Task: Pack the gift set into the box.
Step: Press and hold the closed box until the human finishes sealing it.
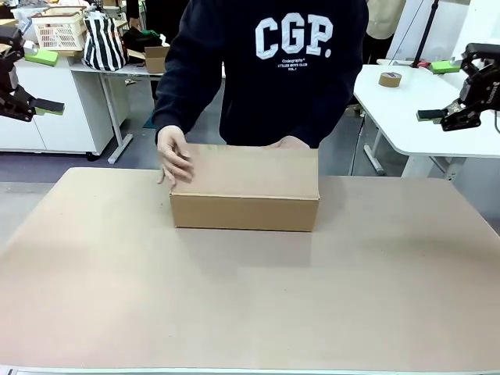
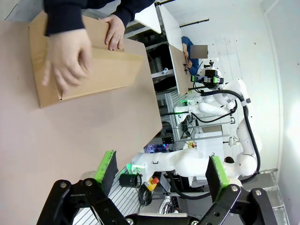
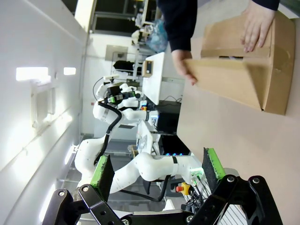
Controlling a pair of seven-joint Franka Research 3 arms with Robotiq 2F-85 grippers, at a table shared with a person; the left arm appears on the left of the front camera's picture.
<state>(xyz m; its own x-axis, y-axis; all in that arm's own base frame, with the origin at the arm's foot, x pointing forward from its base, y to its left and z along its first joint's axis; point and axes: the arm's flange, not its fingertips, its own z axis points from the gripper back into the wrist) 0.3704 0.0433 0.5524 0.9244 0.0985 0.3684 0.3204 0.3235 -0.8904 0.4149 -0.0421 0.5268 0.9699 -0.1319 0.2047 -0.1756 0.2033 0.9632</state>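
— Front view, first entry?
— Large brown corrugated cardboard box (image 1: 244,191), centre frame, on the tan table (image 1: 250,312). One flap is partly lifted, and the person's hand (image 1: 175,162) rests on its upper left corner. The left gripper (image 1: 43,105) is at the left edge and the right gripper (image 1: 437,116) at the right edge, both raised and well apart from the box.
— Left wrist view?
— Green-padded fingers (image 2: 107,166) spread, nothing between them. Box upper left, under both hands.
— Right wrist view?
— Fingers likewise apart and empty. Box upper right, one flap slightly lifted.
— Step?
— Judged: the person is working the flaps while the arms hang clear. Any approach needs the hands out of the way first. Bare table lies all round the box.
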